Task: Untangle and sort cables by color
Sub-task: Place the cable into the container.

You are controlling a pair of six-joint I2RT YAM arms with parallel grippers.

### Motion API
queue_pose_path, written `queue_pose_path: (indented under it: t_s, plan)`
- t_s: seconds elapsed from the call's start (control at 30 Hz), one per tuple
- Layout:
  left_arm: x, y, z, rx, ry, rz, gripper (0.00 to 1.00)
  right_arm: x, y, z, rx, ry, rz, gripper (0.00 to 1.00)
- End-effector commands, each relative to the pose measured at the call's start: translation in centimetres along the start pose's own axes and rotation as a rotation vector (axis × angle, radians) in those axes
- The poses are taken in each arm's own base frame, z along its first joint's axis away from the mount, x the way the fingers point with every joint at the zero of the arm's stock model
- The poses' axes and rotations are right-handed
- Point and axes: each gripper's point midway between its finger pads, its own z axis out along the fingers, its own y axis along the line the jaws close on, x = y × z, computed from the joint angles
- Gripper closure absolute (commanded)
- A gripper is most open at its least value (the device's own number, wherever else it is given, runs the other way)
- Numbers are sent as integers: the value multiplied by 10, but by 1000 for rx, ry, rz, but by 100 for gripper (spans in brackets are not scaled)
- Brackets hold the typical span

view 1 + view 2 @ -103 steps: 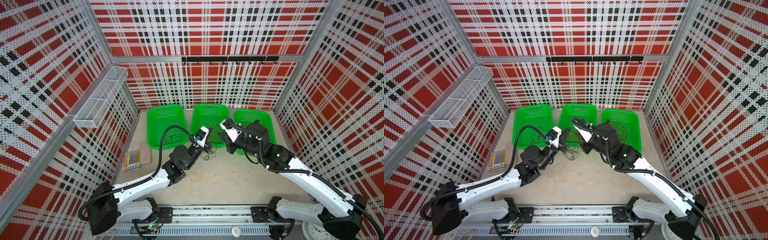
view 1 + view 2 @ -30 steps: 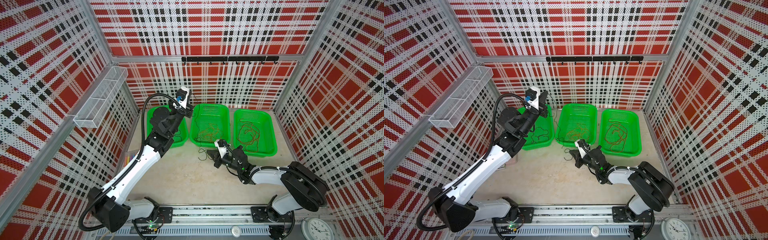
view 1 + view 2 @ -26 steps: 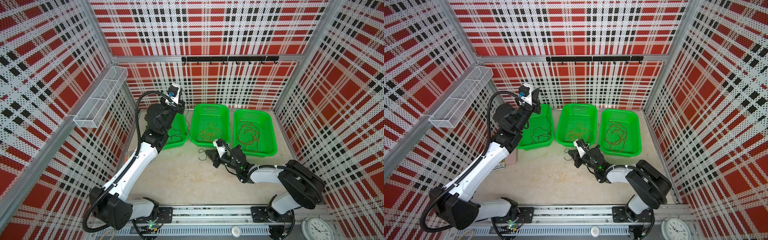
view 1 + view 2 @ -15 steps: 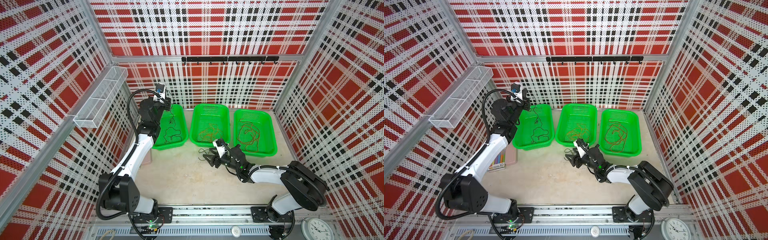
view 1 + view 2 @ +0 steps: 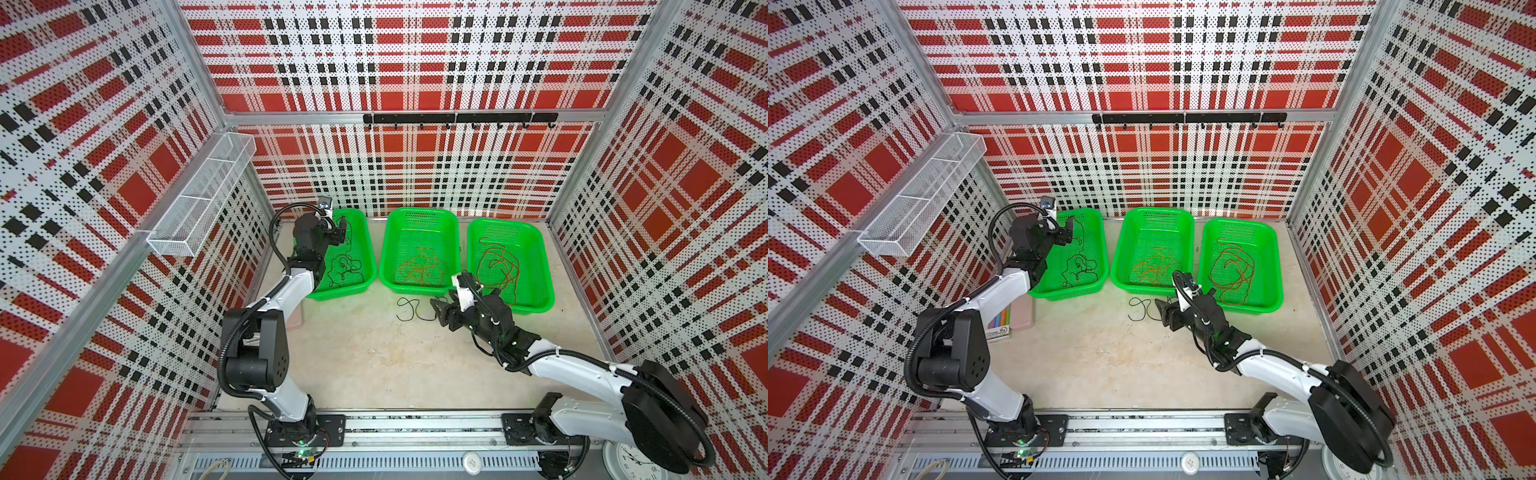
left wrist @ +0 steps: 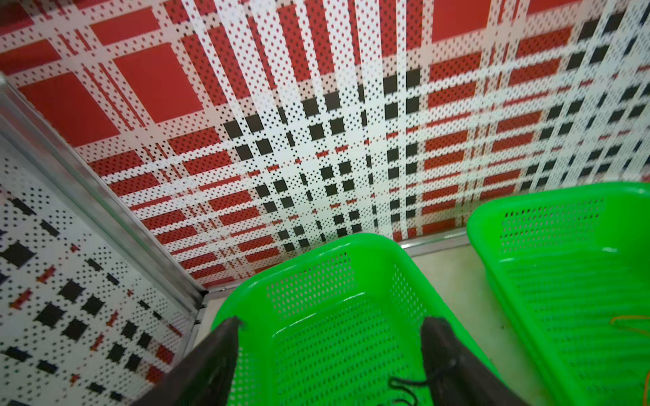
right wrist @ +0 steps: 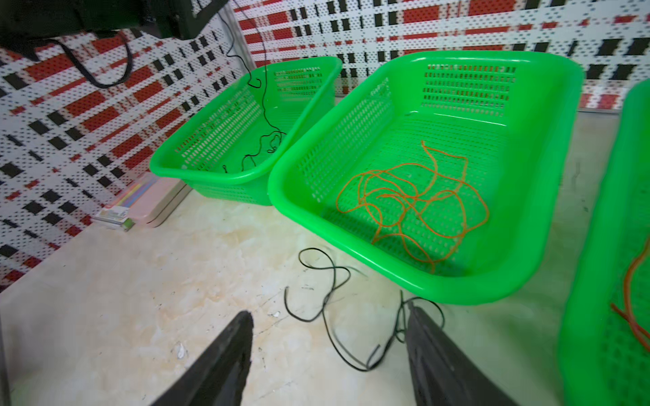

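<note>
Three green baskets stand in a row at the back. The left basket [image 5: 371,257] holds a black cable [image 5: 345,266], the middle basket [image 5: 422,212] orange cables [image 5: 419,266], the right basket [image 5: 505,226] reddish-brown cables [image 5: 498,266]. My left gripper [image 5: 338,232] [image 6: 332,320] hovers open over the left basket's far end. A black strand [image 6: 404,381] runs down from one of its fingers into the basket. My right gripper [image 5: 441,314] [image 7: 329,311] is open low over the table, straddling a loose black cable [image 7: 326,305] in front of the middle basket.
A pack of coloured sticks [image 5: 1000,326] and a pink case [image 5: 1023,311] lie by the left wall in front of the left basket. A wire shelf [image 5: 199,199] juts from the left wall. A black hook rail [image 5: 457,118] runs along the back wall.
My left arm swung left with a black cable, from near the middle basket to over the left one, and its jaws opened. My right gripper opened over the loose black cable.
</note>
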Motion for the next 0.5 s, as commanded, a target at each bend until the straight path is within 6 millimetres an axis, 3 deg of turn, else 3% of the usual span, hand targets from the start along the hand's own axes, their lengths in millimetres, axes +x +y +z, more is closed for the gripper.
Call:
queue_pose_path:
  t_s: [0.0,0.13,0.27,0.4,0.47]
  plan:
    - [-40,4,-27,-36,-113,-18,2,12,-32,-13,120,56,59,29]
    - [-53,-17,-56,-38,-140,27,2,12,-47,-25,163,80,98,30]
    - [-47,-30,-78,-63,-91,18,1,18,-49,-31,175,121,98,31]
    - [-19,-16,-85,-148,46,-50,0,25,-47,-34,158,143,107,31]
    - [-4,8,-80,-209,90,-112,1,26,-43,-34,137,144,108,32]
